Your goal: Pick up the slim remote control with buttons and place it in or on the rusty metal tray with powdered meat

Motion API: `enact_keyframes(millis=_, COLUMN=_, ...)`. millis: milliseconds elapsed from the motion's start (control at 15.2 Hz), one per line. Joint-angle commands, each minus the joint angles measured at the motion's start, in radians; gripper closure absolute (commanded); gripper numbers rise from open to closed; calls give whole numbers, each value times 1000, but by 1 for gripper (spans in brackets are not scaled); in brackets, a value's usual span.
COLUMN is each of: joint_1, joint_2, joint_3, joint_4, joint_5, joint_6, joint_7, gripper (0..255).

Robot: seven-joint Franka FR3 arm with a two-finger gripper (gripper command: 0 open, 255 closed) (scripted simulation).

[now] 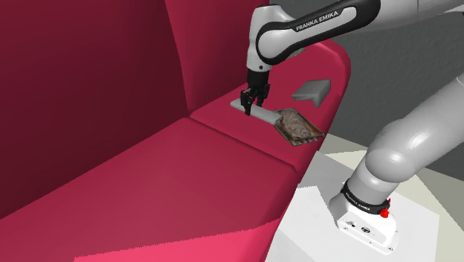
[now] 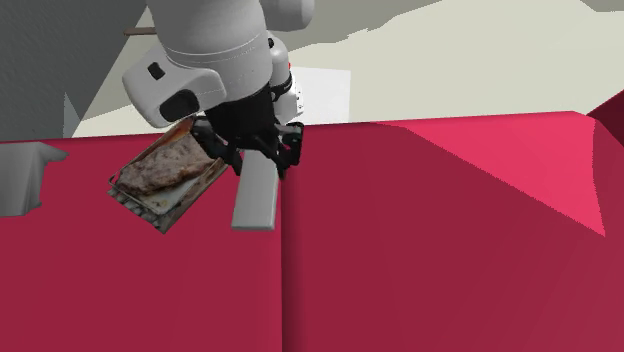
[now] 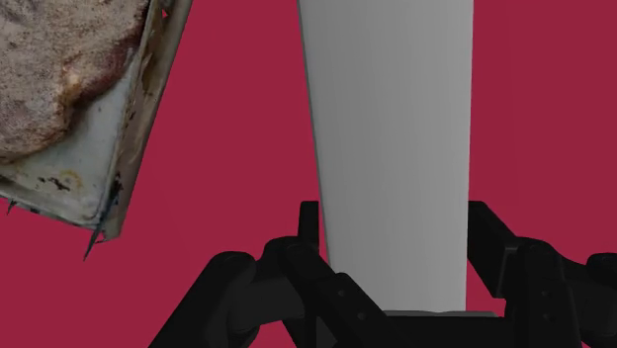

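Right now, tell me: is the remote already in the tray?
No, the remote lies on the red cushion beside the tray, with bare cushion showing between them.

Uneven lighting, with a bright, sharp-edged patch on the sofa's front.
Sofa seat brighter than its dim back; soft grey shading on arm.

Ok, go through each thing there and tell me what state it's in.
Black two-finger gripper: shut on the remote's sides.
Plain grey slim remote control: lying on the red sofa seat, beside the tray, not touching it.
Rusty metal tray: flat on the seat, holding brownish powdered meat.
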State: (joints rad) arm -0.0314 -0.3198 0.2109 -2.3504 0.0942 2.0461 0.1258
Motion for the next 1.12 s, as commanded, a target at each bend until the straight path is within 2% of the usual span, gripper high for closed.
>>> enact_keyframes(millis=0, joint_1=-19, joint_2=-38, joint_3=-37, joint_4=-44, joint_5=-4, joint_6=3, joint_7=-56, gripper=255)
enact_keyframes(millis=594, joint_1=-112, joint_2=-161, joint_3=-201, joint_4=-154, joint_5=-66, joint_6=-18, joint_7=-275, gripper=255)
enact_keyframes(millis=924, joint_1=-173, joint_2=-189, joint_3=-297, joint_4=-174, joint_5=-117, joint_6=-28, joint_7=-398, gripper=255)
enact_keyframes(millis=1056, joint_1=-183, joint_2=-187, joint_3=-314, joint_4=-184, joint_5=-126, joint_6=-15, joint_7=-418, gripper=255)
